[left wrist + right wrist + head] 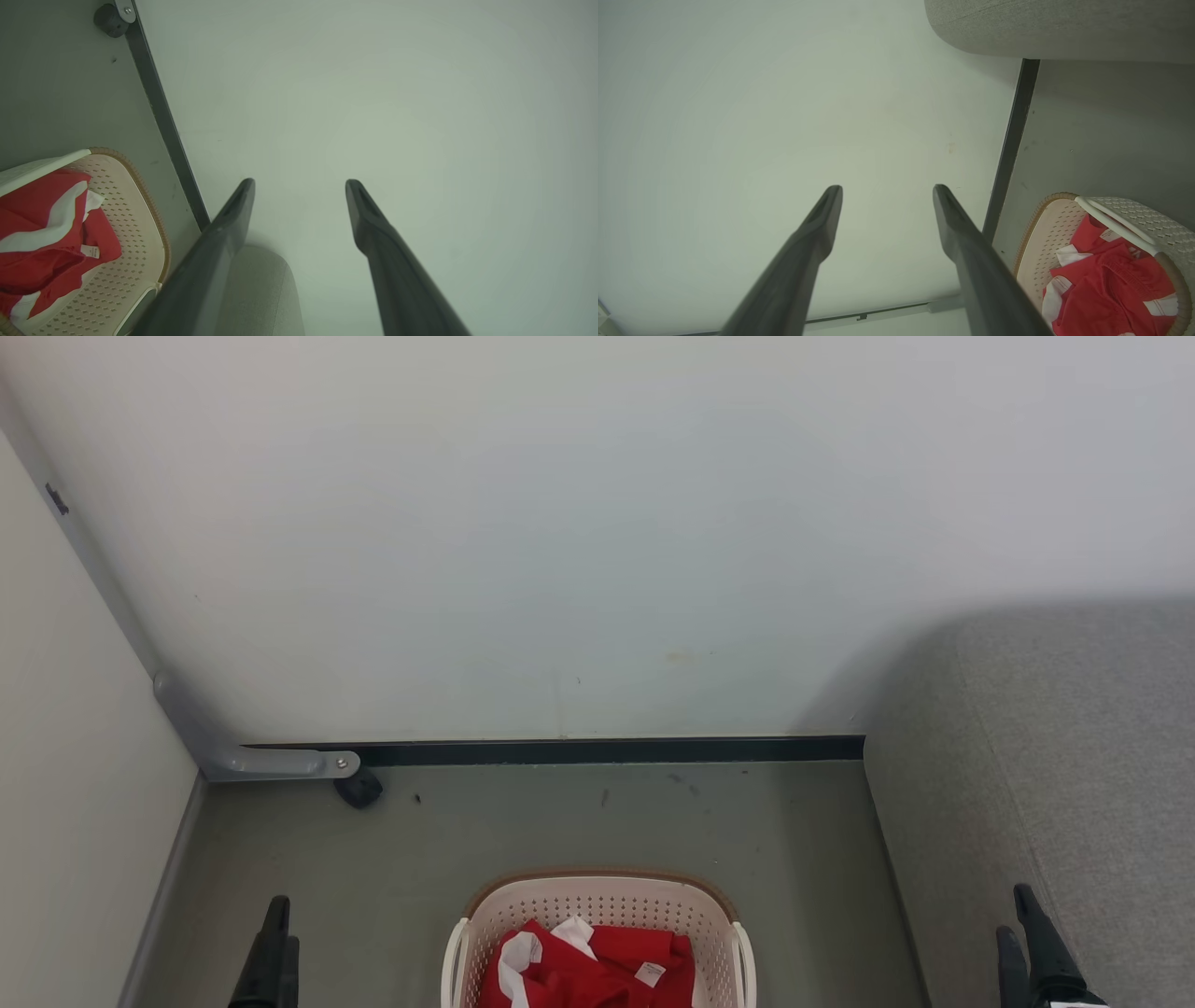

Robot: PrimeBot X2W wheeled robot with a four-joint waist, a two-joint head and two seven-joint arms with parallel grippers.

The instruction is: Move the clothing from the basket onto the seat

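Red clothing (597, 971) with white panels and a small tag lies bunched inside the cream basket (602, 896), which stands on the floor at the bottom centre of the head view. The grey seat (1055, 775) rises at the right. My left gripper (277, 933) is at the lower left, well left of the basket, and my right gripper (1018, 919) is at the lower right in front of the seat. Both are open and hold nothing. The left wrist view has the clothing (42, 233) and basket (140, 224) at its left, beside my left gripper (300, 186). The right wrist view has the clothing (1106, 289), basket (1045, 233), seat (1064, 28) and my right gripper (887, 191).
A pale wall (597, 523) with a dark baseboard (597, 750) closes the space behind the basket. A white panel (75, 756) stands at the left, with a grey bracket (271, 763) and a small black caster (358, 790) at its foot. Grey floor (597, 821) lies around the basket.
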